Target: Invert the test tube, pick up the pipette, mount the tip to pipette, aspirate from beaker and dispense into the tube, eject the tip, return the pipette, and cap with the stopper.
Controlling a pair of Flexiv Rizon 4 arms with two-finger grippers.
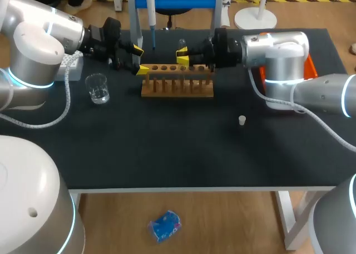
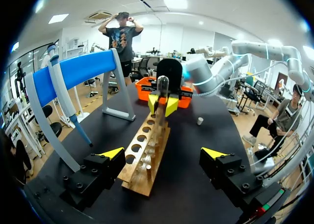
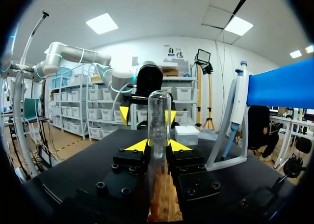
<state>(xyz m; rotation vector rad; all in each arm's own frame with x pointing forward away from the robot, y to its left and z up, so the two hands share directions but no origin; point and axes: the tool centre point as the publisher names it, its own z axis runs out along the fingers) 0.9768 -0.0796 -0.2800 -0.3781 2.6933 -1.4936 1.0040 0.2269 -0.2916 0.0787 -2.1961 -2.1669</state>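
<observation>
Holding the test tube [image 3: 159,117] in my right gripper [image 3: 158,146]: jaws clamped on the glass from two sides, tube upright, rounded closed end on top, above the right half of the wooden rack [image 2: 153,153]. I cannot tell whether its lower end sits in a hole.

Left gripper [image 2: 163,154]: jaws wide apart, at the rack's left end, touching nothing that I can see.

Step in hand, as I judge it: inverting the tube.
- Lift it fully clear of the rack before I rotate the wrist.
- Keep the squeeze even; smooth glass may slip as it turns.
- Turn away from the left gripper, which is near.
- Seat it mouth up in a hole, straight down.

Count:
- Test tube: one.
- Rack: one, with a single row of holes.
- Pipette [image 1: 151,14]: one, hanging on its blue stand [image 2: 73,70] behind the rack.
- Beaker [image 1: 98,88]: one, left of the rack.
- Stopper [image 1: 242,120]: one, right of and in front of the rack, well apart.
- Tip box [image 1: 73,64]: one, beyond the beaker, further left of the rack.
- Orange tray [image 1: 310,69]: one, far right of the rack.
</observation>
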